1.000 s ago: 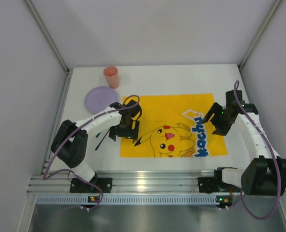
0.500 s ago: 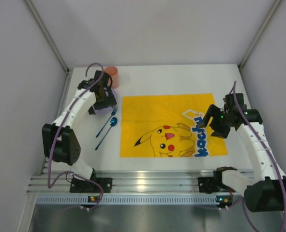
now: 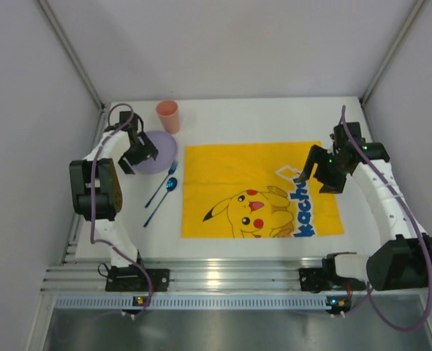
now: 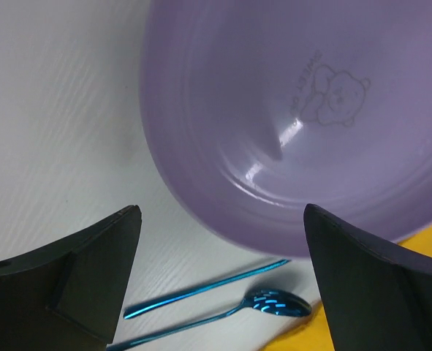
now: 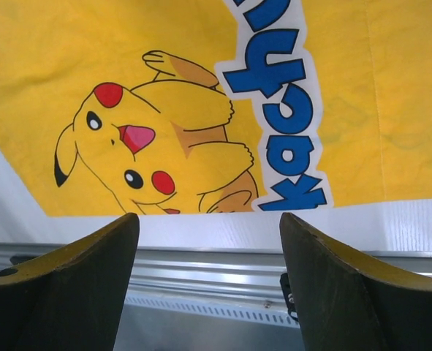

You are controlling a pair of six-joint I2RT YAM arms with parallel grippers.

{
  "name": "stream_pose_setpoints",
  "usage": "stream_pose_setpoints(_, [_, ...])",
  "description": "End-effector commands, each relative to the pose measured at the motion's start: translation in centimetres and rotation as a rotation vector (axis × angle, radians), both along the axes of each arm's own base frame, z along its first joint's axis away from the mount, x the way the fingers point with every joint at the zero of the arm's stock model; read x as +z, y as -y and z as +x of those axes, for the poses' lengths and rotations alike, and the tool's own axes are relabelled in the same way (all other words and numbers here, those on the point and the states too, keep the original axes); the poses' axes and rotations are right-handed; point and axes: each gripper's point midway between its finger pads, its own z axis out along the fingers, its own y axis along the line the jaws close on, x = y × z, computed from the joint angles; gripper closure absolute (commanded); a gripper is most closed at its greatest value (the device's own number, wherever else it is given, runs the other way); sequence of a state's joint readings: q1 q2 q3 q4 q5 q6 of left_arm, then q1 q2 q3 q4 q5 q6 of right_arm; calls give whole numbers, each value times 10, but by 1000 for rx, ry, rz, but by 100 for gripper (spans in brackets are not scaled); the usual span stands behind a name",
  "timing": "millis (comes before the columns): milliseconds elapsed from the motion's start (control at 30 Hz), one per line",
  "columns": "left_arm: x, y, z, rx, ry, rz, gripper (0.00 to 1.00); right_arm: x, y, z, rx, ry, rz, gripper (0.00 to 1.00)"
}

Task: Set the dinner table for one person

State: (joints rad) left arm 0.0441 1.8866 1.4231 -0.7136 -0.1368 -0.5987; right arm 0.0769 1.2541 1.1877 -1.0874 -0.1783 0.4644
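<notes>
On the white dinner table [image 3: 274,121] lies a yellow Pikachu cloth [image 3: 230,168]. A purple plate [image 3: 159,149] sits at the back left, close in the left wrist view [image 4: 289,110]. A salmon cup [image 3: 168,115] stands behind it. A blue spoon [image 3: 170,184] and a blue fork [image 3: 161,186] lie left of the cloth, also in the left wrist view, spoon [image 4: 274,301], fork [image 4: 208,289]. My left gripper [image 3: 133,162] is open and empty over the plate's left rim. My right gripper [image 3: 312,178] is open and empty above the cloth's right part.
A ribbed aluminium rail [image 3: 230,278] runs along the table's near edge, also in the right wrist view [image 5: 216,267]. White walls enclose the table on the left, back and right. The plate bears a small bear print [image 4: 332,95].
My left gripper has swung from the cloth's left edge back and left to the purple plate. The spoon and fork now lie uncovered. My right gripper has shifted slightly back.
</notes>
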Motion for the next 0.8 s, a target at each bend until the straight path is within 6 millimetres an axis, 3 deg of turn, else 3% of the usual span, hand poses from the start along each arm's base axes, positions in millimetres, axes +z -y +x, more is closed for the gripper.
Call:
stream_pose_setpoints(0, [17,-5,42,-19,123,-1,2,3,-9,3,26,7,28,22])
stream_pose_setpoints(167, [-10,-11,49,-13,76,-16,5,-7,-6,7,-3,-24,16,22])
stream_pose_setpoints(300, [-25,-11,51,-12,60,-24,28,-14,-5,8,-20,-53,7,24])
stream_pose_setpoints(333, [-29,-12,50,-11,51,-25,39,-15,-5,9,-22,-56,8,24])
stream_pose_setpoints(433, [-34,-13,51,-10,46,-23,54,-17,-4,10,-26,-61,3,24])
stream_pose_setpoints(500, [-36,-16,50,-4,40,-21,69,-17,-4,10,-23,-62,1,24])
stream_pose_setpoints(633, [-37,-19,46,3,30,-16,85,-17,-4,10,-23,-63,2,24])
stream_pose_setpoints(667, [-36,-21,45,2,30,-11,96,-18,-4,10,-21,-63,1,24])
stream_pose_setpoints(767, [-31,-27,37,5,25,17,100,-18,-4,9,-15,-60,1,24])
